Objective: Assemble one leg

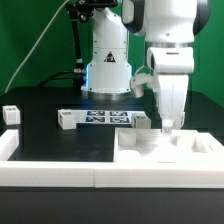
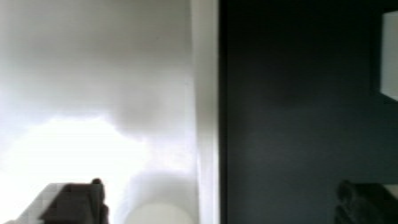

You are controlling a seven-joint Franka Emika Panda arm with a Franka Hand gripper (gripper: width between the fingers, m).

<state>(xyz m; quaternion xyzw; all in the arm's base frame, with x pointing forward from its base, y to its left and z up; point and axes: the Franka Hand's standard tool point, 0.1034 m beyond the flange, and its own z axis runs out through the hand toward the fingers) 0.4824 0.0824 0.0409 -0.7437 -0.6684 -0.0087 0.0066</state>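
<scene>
Dark tabletop (image 1: pixel 50 142), leg (image 1: pixel 67 120) (long axis unclear) beside marker board (image 1: pixel 105 118)

Exterior camera faces my base (image 1: pixel 107 75) across the tabletop (image 1: pixel 60 140); wrist camera looks closely down on the white tray (image 2: pixel 89 100) edge, seen by both.

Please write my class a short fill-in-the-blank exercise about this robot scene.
1. The table top is ___ in colour.
2. The large tray-like piece by the gripper is ___ in colour.
3. The gripper's jaws stand ___, with nothing between them.
4. The leg farthest from the gripper lies near the exterior view's ___ edge.

Missing words: black; white; open; left.
</scene>
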